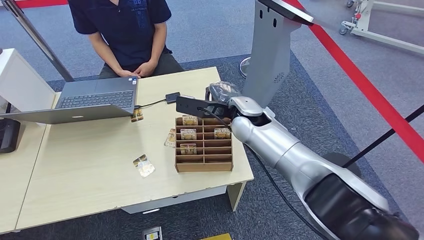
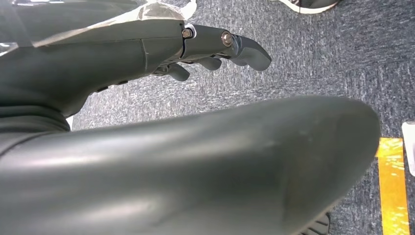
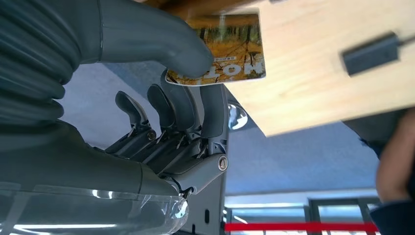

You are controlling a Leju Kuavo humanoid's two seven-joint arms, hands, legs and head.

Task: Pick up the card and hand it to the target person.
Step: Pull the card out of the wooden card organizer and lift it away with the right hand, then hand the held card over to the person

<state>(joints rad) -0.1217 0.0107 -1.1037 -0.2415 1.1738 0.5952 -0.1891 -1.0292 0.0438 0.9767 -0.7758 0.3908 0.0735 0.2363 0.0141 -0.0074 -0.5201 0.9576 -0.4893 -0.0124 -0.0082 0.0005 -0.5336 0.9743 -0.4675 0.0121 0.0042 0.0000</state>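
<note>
Fingers of the right hand are pinching a card against the thumb, gripping it by one edge so that most of its printed face is sticking out free, which, I judge, is leaving the person something to take hold of. In the head view that hand is hovering over the far right corner of the desk, just behind the wooden rack, with the arm reaching forward. The card itself is hidden there by the wrist.

The person is sitting at the far side of the desk, hands folded at its edge, well to the left of the hand. So the pick-up seems done and the hand-over is still to come: the arm probably has to swing left and forward.

More cards are standing in the rack's slots, and loose ones are lying on the desk beside it. An open laptop is sitting between the rack and the person, with a small black adapter and its cable near the hand; these are lying across the likely path. A grey kiosk stand is rising close on the right.

The left hand is hanging over the carpet, fingers loosely apart and holding nothing.
</note>
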